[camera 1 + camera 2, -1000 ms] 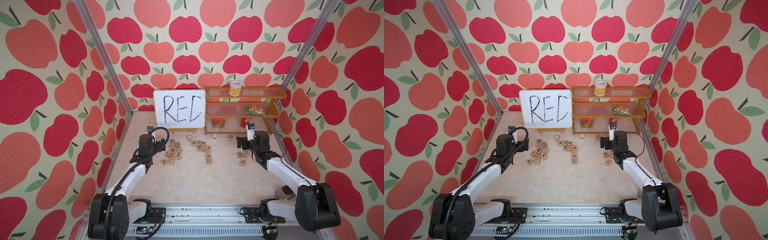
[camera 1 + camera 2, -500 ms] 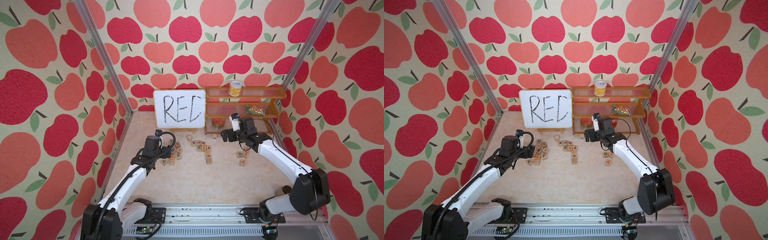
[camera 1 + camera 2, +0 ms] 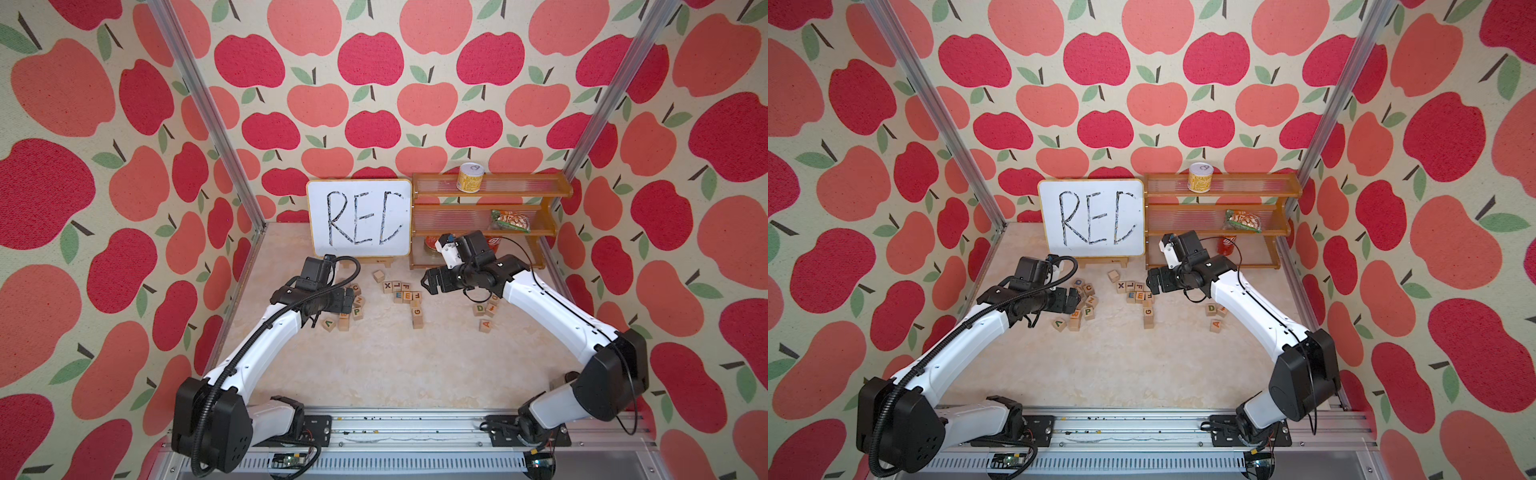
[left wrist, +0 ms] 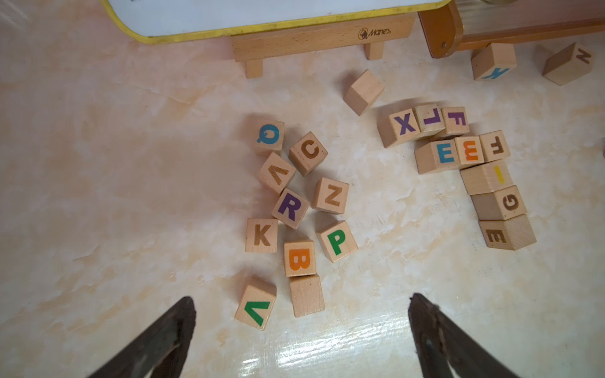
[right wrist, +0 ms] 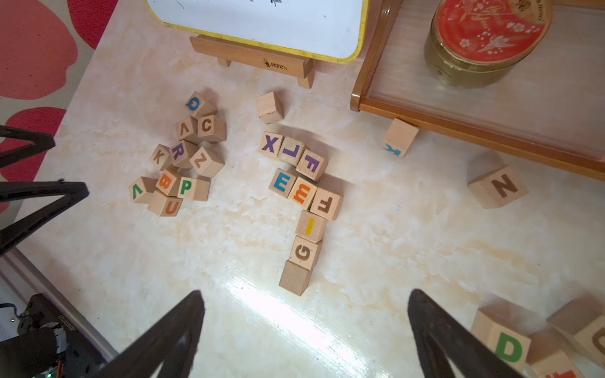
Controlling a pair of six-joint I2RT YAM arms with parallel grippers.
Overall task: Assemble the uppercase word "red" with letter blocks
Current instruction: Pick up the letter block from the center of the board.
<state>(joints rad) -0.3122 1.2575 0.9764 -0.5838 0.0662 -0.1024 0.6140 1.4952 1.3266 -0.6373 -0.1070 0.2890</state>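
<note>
The R block is a pale wooden cube with a purple capital on its top face. It is packed into the left cluster on the bench, just beside the brown K block and the Z block. The E block is the same light wood with a blue-teal letter. It sits at the left end of a row of three in the middle cluster, against an orange E block. The D block shows a green letter and lies in a small group by the right arm, well apart from the other two. Counted, there is one purple R, one green D and three E faces: blue-teal, orange and a brown E. The left cluster has ten cubes and the middle one nine, with one plain cube alone near the easel. There are two claws: the left claw hangs over the left cluster and the right claw by the middle one, both spread wide and holding nothing.
</note>
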